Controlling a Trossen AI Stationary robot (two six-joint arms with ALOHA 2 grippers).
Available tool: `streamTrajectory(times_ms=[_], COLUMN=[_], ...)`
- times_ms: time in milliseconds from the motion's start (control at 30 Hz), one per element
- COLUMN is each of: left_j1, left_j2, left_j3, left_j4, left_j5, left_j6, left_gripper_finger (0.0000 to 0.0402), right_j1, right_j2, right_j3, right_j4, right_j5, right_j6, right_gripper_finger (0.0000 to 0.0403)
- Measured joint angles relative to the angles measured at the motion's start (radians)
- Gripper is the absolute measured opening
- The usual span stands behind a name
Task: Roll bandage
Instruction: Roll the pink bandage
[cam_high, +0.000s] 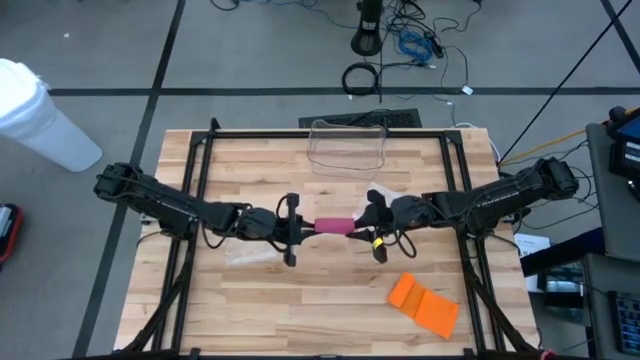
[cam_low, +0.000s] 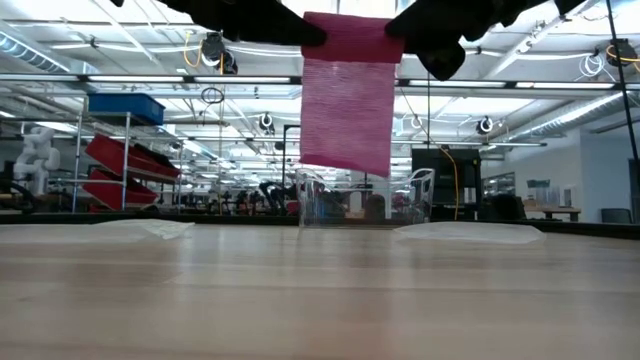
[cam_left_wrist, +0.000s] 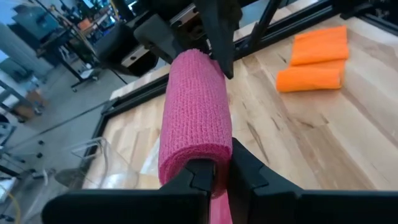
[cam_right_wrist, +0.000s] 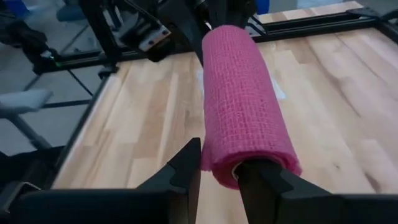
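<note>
High view shows the pink bandage above the middle of the desk, held in the air between the two arms. The left claw is at the left end of the bandage and the right claw is at its right end. The roll lies level, along the line from one claw to the other.

In the left wrist view the fingers of the left claw are closed tight on the end of the bandage, and the pink cloth is pinched in the narrow slit between them. In the right wrist view the fingers of the right claw stand a little apart. One finger is just beside the roll on the outside, and the other goes under its end or into it; which one cannot be told, nor whether this claw presses on the bandage.

In the low view a loose part of the bandage hangs straight down from the roll, and its lower edge is well above the desk.

An orange bandage, partly unrolled, lies on the desk to the right of the pink bandage and nearer to the front edge. A clear container stands behind the pink bandage, near the back edge of the desk.
</note>
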Motion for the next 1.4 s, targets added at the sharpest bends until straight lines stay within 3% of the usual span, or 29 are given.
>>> streamTrajectory(times_ms=[233, 400, 700, 1000, 1233, 1400], left_j1=[-0.017, -0.013, 0.002, 0.013, 0.030, 0.031], left_j2=[0.001, 0.003, 0.006, 0.006, 0.006, 0.006], left_j3=[0.000, -0.003, -0.005, -0.005, -0.006, -0.006], left_j4=[-0.001, 0.003, 0.037, 0.041, 0.052, 0.068], left_j5=[-0.010, 0.044, 0.055, 0.055, 0.059, 0.064], left_j6=[0.011, -0.120, -0.269, -0.299, -0.398, -0.441], left_gripper_finger=[0.0032, 0.0085, 0.0166, 0.0171, 0.0171, 0.0169], right_j1=[-0.009, -0.005, 0.017, 0.066, 0.092, 0.124], right_j2=[0.000, -0.003, 0.002, 0.039, 0.059, 0.061], right_j3=[0.000, 0.000, 0.005, 0.005, 0.006, 0.006], right_j4=[0.000, -0.020, -0.054, -0.045, -0.044, -0.042], right_j5=[0.008, 0.058, 0.218, 0.379, 0.429, 0.524], right_j6=[-0.056, -0.145, -0.336, -0.598, -0.695, -0.735], right_gripper_finger=[0.0064, 0.0012, 0.0006, 0.0006, 0.0005, 0.0005])
